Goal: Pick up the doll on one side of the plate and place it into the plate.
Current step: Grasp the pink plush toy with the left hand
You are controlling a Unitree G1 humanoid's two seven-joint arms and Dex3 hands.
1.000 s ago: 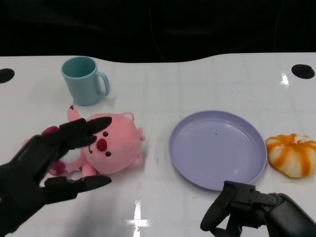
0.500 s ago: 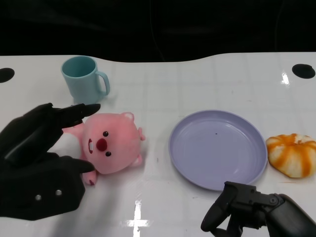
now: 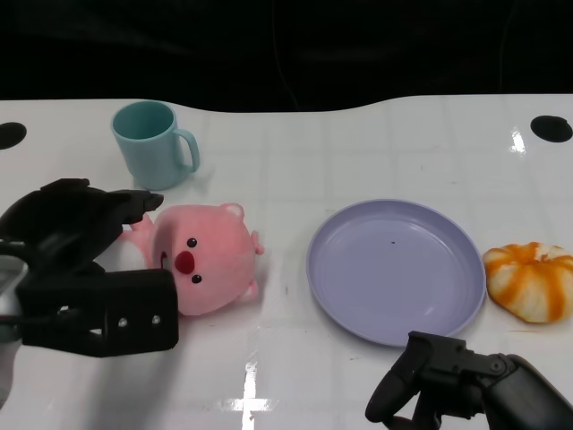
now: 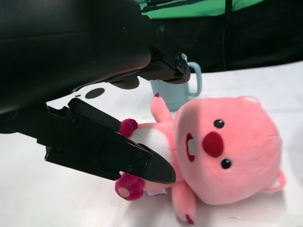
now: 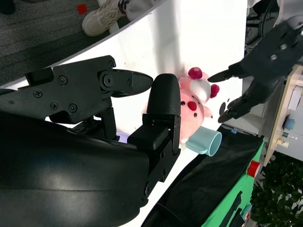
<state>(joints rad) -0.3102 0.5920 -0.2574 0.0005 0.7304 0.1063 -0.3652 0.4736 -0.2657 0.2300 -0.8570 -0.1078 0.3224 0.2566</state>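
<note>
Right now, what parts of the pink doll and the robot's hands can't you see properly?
- Doll: in the head view, its body and legs hide behind the left hand.
- Left hand: no view shows whether its fingers touch the doll.
- Right hand: the head view's bottom edge cuts it off.
- Plate: the right hand fills the right wrist view and hides it.

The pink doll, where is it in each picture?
Head view: the doll lies left of the plate, by the left hand.
Left wrist view: doll fills the right half.
Right wrist view: doll small, near the middle.
Shared landmark: the teal mug beside it.
</note>
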